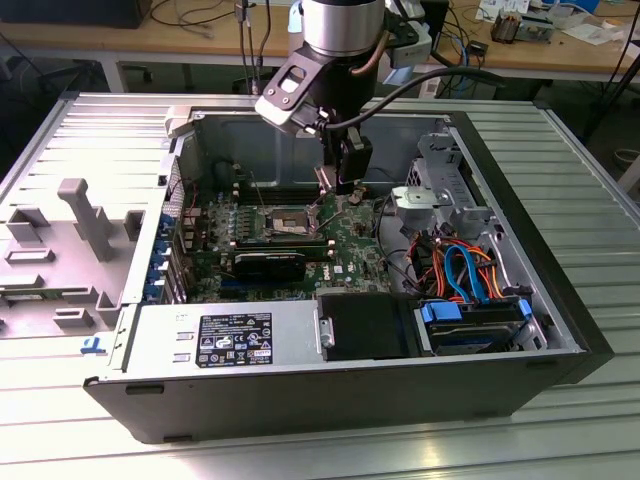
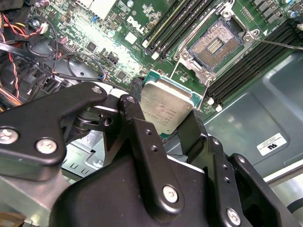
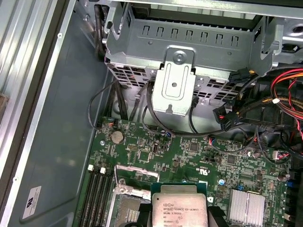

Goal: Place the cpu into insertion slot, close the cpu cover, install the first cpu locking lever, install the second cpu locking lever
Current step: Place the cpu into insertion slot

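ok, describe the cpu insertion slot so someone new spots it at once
Inside the open computer case, find the green circuit board on its floor. The insertion slot sits between two banks of memory slots. It alone is square, silvery-rimmed with a dark centre; those neighbours are long, narrow and black.

This looks like a robotics or electronics lab. An opened desktop computer case lies on its side on a ribbed metal counter, with its green circuit board and bundled wires laid bare. A robot arm with a black pincer hangs over the board. Beyond the far edge of that counter stand wooden counters strewn with cables and small electronic parts.
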You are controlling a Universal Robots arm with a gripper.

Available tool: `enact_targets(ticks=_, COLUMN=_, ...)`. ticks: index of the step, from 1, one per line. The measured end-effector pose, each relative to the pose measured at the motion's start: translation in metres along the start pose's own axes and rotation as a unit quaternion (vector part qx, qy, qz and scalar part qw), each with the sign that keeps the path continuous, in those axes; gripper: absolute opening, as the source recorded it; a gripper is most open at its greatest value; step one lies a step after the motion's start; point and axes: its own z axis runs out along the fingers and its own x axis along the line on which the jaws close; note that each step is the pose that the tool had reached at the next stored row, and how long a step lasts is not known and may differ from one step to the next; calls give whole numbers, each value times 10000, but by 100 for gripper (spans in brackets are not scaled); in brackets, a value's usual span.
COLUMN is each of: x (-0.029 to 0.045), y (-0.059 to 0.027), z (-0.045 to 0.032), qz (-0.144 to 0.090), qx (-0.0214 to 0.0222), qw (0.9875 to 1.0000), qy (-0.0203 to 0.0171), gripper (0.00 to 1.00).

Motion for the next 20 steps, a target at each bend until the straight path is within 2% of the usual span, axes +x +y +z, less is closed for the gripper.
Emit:
enact_targets(ticks=10, x=0, y=0, z=1, qz=80, qx=-2, qw=10000, qy=-7, gripper=55)
enact_targets(ticks=20, x=0, y=0, z=4, qz=261, qx=-5, qw=9997, qy=-23, gripper=55)
